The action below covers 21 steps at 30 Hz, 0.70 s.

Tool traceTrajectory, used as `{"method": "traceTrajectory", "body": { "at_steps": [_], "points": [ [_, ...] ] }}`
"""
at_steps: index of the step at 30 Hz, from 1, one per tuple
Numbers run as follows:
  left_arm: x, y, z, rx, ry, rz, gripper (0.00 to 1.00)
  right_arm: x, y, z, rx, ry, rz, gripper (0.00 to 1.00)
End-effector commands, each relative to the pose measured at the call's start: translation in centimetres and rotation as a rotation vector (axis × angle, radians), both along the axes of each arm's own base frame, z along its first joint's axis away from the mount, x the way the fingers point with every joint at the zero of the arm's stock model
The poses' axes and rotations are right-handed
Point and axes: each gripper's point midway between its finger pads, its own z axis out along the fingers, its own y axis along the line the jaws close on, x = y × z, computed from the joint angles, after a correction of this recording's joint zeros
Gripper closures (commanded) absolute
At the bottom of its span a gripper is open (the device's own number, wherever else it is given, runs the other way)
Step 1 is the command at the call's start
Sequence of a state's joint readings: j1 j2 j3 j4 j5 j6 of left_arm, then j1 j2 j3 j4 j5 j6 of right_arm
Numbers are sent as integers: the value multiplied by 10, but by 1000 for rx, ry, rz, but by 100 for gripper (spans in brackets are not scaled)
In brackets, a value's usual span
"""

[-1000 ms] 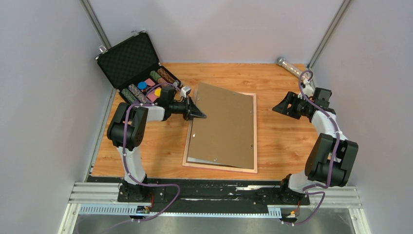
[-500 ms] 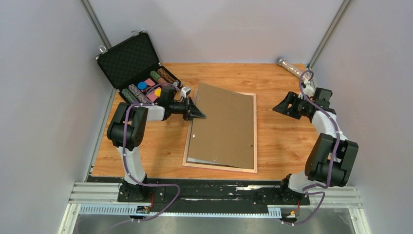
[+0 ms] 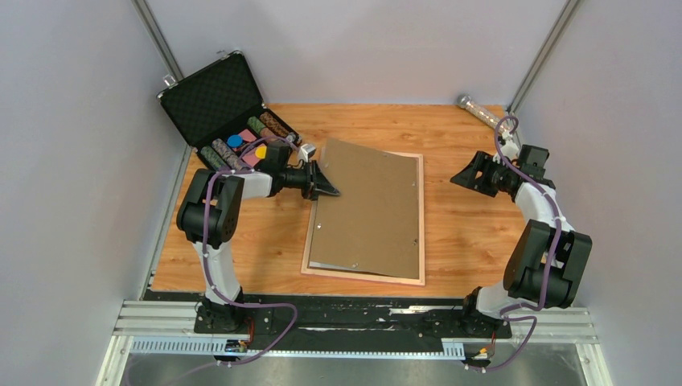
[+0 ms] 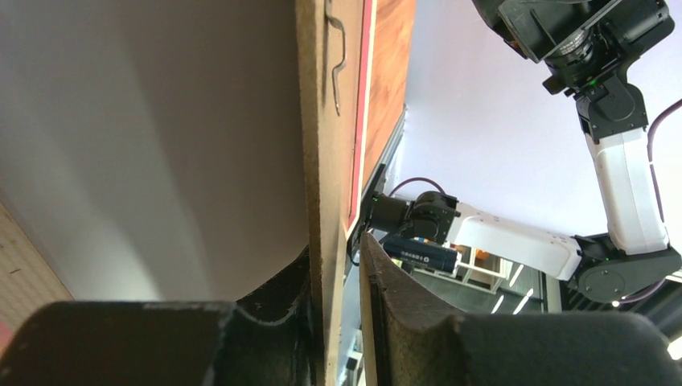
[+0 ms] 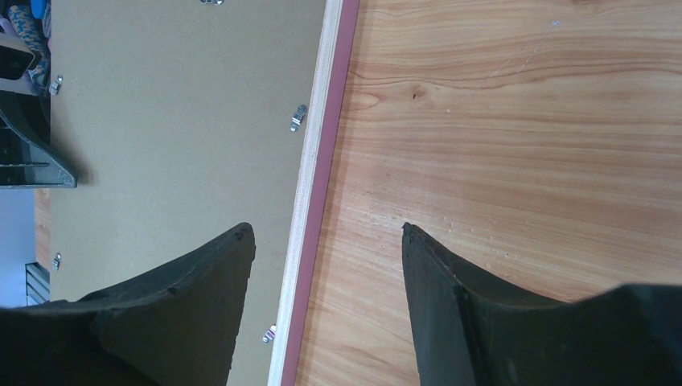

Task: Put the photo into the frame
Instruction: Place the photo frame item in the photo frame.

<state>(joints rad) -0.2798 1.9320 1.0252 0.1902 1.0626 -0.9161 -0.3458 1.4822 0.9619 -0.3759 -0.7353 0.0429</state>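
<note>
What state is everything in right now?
backing board, lying askew on the frame, not seated
frame, flat on the table, back up
left claw, jaws slightly apart around the board's left edge
right claw, open, empty, touching nothing
black case, lid open
photo, not visible

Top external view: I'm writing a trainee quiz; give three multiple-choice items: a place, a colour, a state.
1. Where is the black case? A the table's far-left corner; B near-right corner; C near-left corner.
2. The backing board is: A brown; B blue; C white.
3. The right gripper is: A shut on the backing board; B open, empty; C shut on the black case.
Answers: A, it stands open at far left; A, a plain brown sheet; B, fingers apart, nothing between.
</note>
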Motion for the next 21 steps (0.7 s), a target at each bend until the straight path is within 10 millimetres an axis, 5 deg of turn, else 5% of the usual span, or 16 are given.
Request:
{"method": "traceTrajectory", "body": {
  "at_steps": [1, 13, 21],
  "points": [
    [5, -5, 16, -22, -64, -33, 72, 6, -1, 8, 0, -49, 11, 34],
    [5, -13, 13, -14, -64, -71, 65, 5, -2, 9, 0, -53, 9, 34],
    [4, -12, 9, 17, -63, -75, 51, 6, -4, 10, 4, -55, 6, 34]
  ]
}}
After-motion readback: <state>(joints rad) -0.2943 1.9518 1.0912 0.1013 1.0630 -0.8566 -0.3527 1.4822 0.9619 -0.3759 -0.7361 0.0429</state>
